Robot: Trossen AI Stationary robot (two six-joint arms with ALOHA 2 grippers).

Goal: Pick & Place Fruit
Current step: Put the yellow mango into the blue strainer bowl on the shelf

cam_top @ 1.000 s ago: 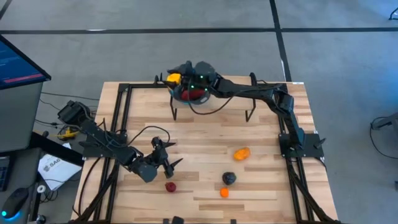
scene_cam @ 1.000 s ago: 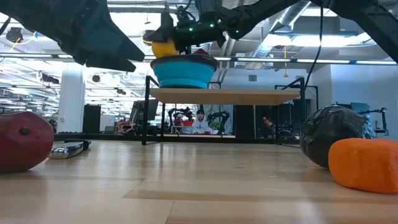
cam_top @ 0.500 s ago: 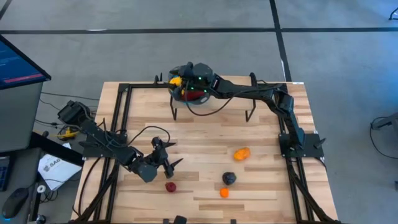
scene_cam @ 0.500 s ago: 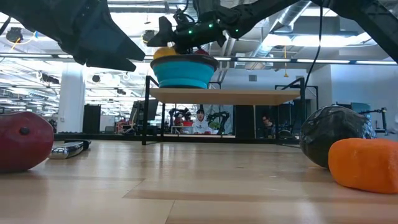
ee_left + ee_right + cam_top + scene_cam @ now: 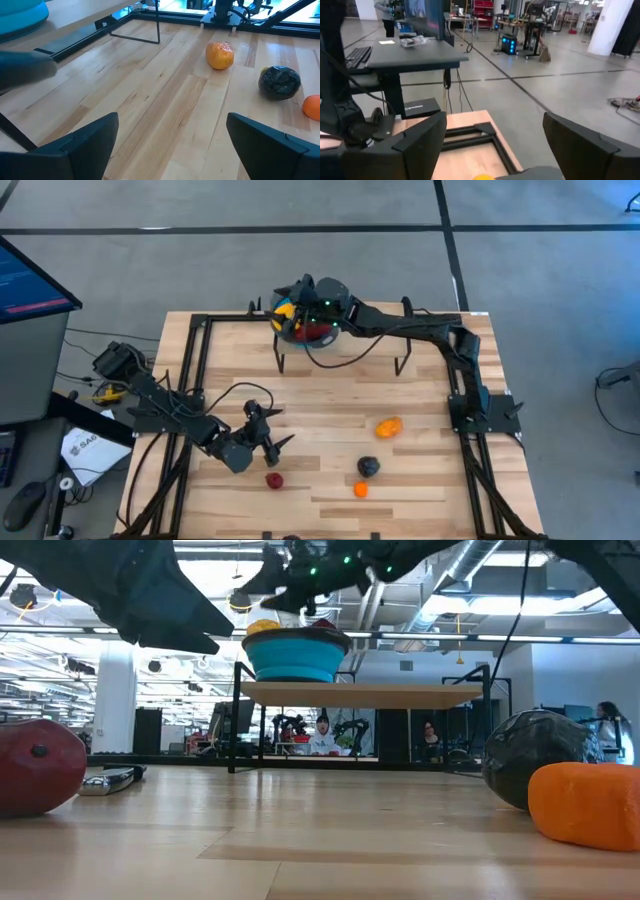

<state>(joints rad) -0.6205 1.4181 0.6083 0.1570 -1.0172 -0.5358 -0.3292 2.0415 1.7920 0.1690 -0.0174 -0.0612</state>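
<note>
The right pincer (image 5: 300, 295) hung over the blue bowl (image 5: 296, 655) on the raised shelf (image 5: 360, 693), fingers apart and empty, the yellow fruit (image 5: 263, 627) resting inside. The left pincer (image 5: 268, 430) waited spread above the tabletop (image 5: 330, 395), near the red fruit (image 5: 273, 480); orange fruit (image 5: 389, 426) and black fruit (image 5: 369, 466) lay apart.

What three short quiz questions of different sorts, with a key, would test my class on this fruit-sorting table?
1. True or false: the round blue bowl sits on the raised wooden shelf.
2. How many fruits lie loose on the wooden table in the high view?
3. Which gripper hangs above the bowl: A left, B right?

Key:
1. True.
2. Four: the red fruit, the larger orange fruit, the black fruit and the small orange fruit.
3. B: the right gripper, open; the left gripper waits low, open.
</note>
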